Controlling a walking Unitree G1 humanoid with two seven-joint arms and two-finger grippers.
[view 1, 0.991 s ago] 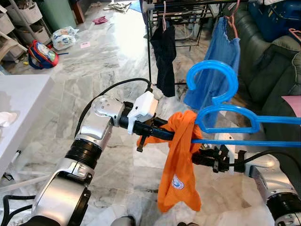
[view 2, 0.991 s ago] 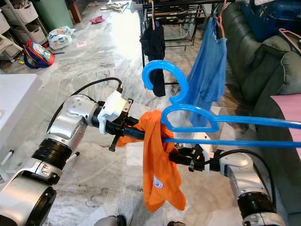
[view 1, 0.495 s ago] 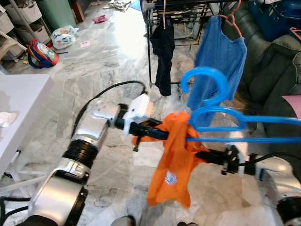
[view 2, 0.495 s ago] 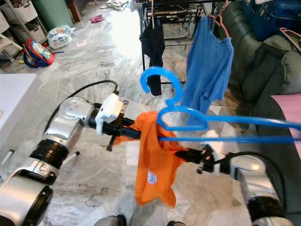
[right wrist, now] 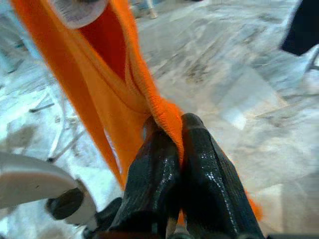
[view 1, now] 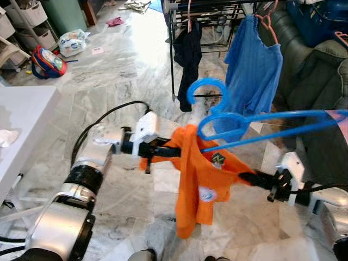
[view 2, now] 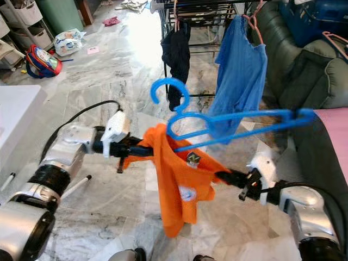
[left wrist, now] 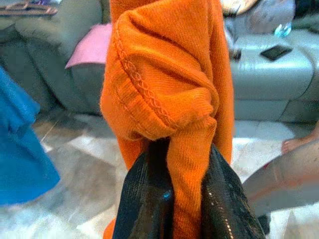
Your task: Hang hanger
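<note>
The left gripper (view 1: 169,151) and right gripper (view 1: 244,176) each clamp the orange garment (view 1: 201,182) stretched between them; the blue hanger (view 1: 244,124) rides loosely in its neck and could slide out if tilted.

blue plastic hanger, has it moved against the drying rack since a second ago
Yes. The blue plastic hanger has shifted to the robot's left and tilted: its hook now sits just under the black garment on the black metal drying rack, no longer before the blue shirt.

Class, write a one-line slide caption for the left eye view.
Left pincer and right pincer stretch an orange shirt on a blue hanger before the drying rack.
</note>
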